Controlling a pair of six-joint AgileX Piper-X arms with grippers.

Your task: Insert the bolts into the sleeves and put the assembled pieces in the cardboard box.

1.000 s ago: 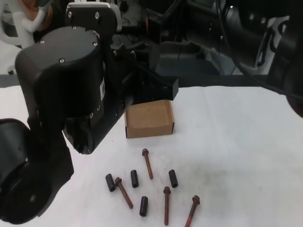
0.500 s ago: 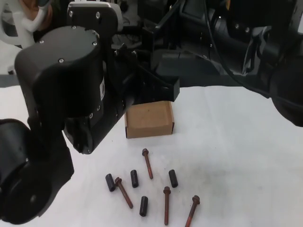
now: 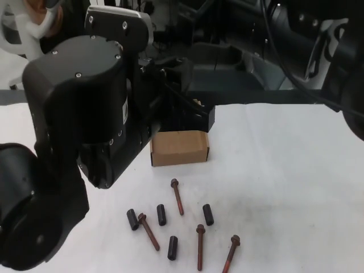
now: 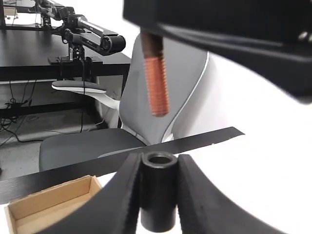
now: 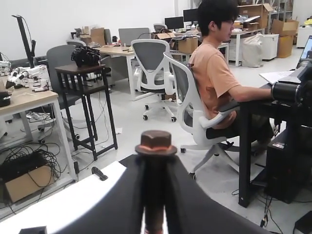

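High view: four loose bolts (image 3: pixel 177 197) and four loose sleeves (image 3: pixel 161 214) lie on the near side of one cardboard box (image 3: pixel 179 148), and the white bench (image 3: pixel 284 170) stretches wide to their right. The left gripper (image 4: pixel 158 165) clamps a fifth sleeve (image 4: pixel 157 195) upright. The right gripper (image 5: pixel 155 170) pinches a fifth bolt (image 5: pixel 155 144), its threaded end just above that sleeve.

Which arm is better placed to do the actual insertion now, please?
Right, probably: the right gripper holds the bolt threaded end down above the sleeve, which the left gripper holds upright, bore open. Lowering the bolt seems simplest.
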